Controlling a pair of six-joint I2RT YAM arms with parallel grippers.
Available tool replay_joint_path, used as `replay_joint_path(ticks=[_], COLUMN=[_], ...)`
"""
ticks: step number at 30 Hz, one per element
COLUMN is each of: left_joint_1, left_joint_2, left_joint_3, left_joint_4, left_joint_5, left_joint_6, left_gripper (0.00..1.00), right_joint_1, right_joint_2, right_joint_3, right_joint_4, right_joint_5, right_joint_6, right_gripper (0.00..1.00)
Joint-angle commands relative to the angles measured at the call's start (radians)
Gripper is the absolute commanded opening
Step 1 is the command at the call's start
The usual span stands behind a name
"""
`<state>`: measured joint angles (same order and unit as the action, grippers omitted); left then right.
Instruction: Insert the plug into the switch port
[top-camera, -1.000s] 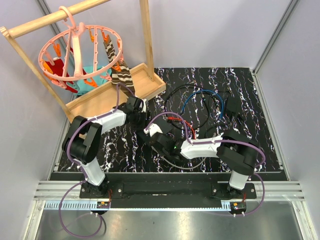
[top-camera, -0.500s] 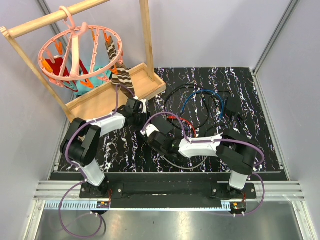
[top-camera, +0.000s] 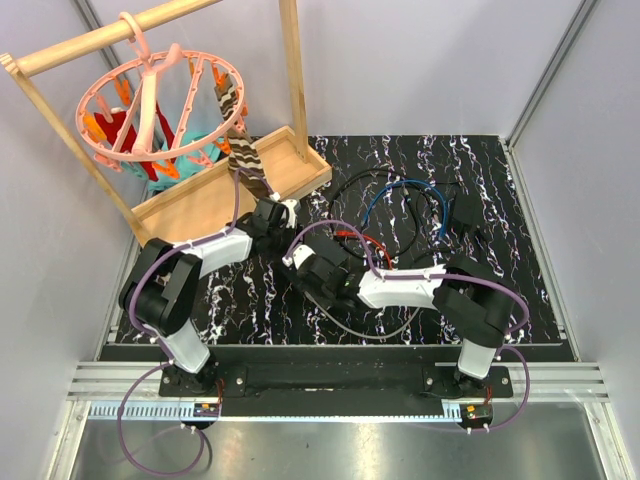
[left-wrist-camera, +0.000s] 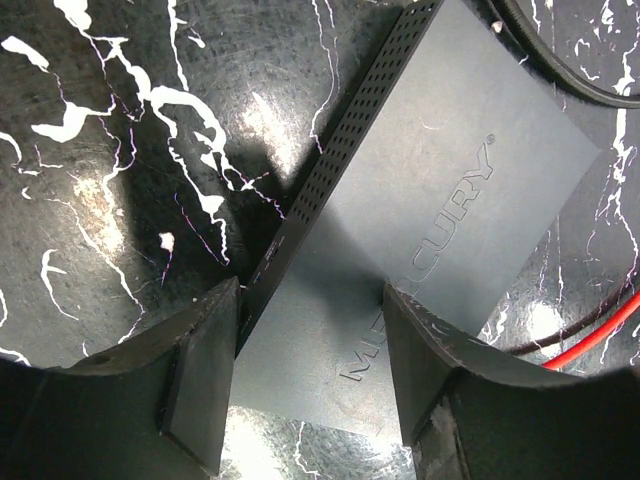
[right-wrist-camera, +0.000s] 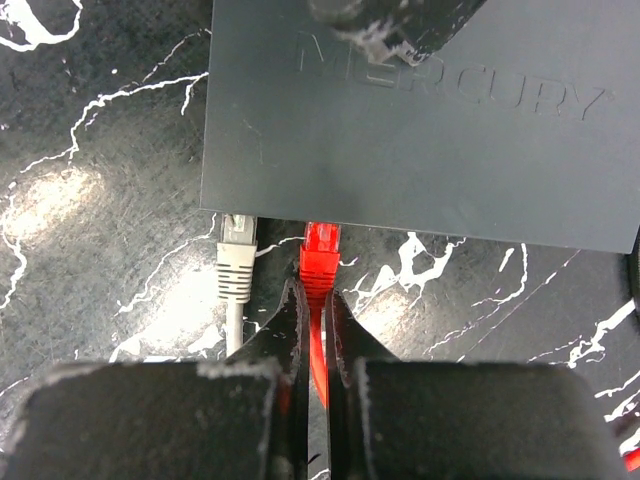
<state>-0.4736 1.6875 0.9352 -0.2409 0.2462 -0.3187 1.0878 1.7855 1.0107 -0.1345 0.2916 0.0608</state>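
From my seat, both arms reach in from the near edge toward the middle of the tabletop (top-camera: 520, 180). The right end effector (right-wrist-camera: 311, 297) is closed, pinching the red plug (right-wrist-camera: 320, 250) at its tail, where the red cable leaves it. The plug's nose sits against the port edge (right-wrist-camera: 430, 225) of the switch (right-wrist-camera: 420, 130). It looks to be in a port, but the top face hides the socket, so I cannot tell how deep it goes. Just left of it in the right wrist view, a grey plug (right-wrist-camera: 237, 262) meets the same edge, with a narrow gap between the two.

The switch lies flat, a matte black box with raised lettering on top, left of centre on the tabletop and between the two end effectors. From the far side, the left end effector (left-wrist-camera: 312, 300) stands over it with its jaws apart, straddling one end. One finger (left-wrist-camera: 200, 380) lies against the perforated side and the other overlaps the top face. I cannot tell whether they press it.

Beyond, blue and black cables (top-camera: 400, 195) loop over the tabletop, with a black adapter (top-camera: 467, 210) to the right. At the far left, a wooden rack (top-camera: 292, 90) carries a pink peg hanger (top-camera: 148, 100), and a striped sock (top-camera: 245, 155) hangs from it.
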Motion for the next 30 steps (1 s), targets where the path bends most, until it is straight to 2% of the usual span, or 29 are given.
replay_joint_path(ticks=[1, 9, 19, 22, 25, 26, 30], left_joint_1=[-0.117, -0.119, -0.053, -0.016, 0.023, 0.038, 0.064], left_joint_2=[0.026, -0.012, -0.019, 0.011, -0.005, -0.012, -0.06], left_joint_3=[-0.088, -0.099, 0.034, 0.07, 0.057, 0.054, 0.06], left_joint_4=[-0.224, -0.224, -0.308, -0.331, -0.331, -0.331, -0.328], left_joint_5=[0.217, 0.232, 0.018, -0.028, -0.068, -0.082, -0.143], left_joint_6=[-0.014, -0.008, 0.069, 0.096, 0.109, 0.118, 0.122], left_gripper=[0.56, 0.55, 0.63, 0.65, 0.68, 0.7, 0.77], right_joint_1=[-0.029, -0.04, 0.027, 0.05, 0.058, 0.058, 0.057], right_joint_2=[-0.02, -0.002, -0.003, 0.023, 0.045, 0.046, -0.003], right_joint_3=[0.166, 0.21, 0.075, 0.092, 0.135, 0.144, 0.152], right_joint_4=[0.381, 0.403, 0.348, 0.323, 0.28, 0.268, 0.166], right_joint_5=[0.023, -0.014, -0.126, -0.135, -0.15, -0.152, -0.105], right_joint_6=[-0.044, -0.042, 0.148, 0.191, 0.208, 0.208, 0.195], right_gripper=[0.0, 0.0, 0.01, 0.07, 0.22, 0.32, 0.52])
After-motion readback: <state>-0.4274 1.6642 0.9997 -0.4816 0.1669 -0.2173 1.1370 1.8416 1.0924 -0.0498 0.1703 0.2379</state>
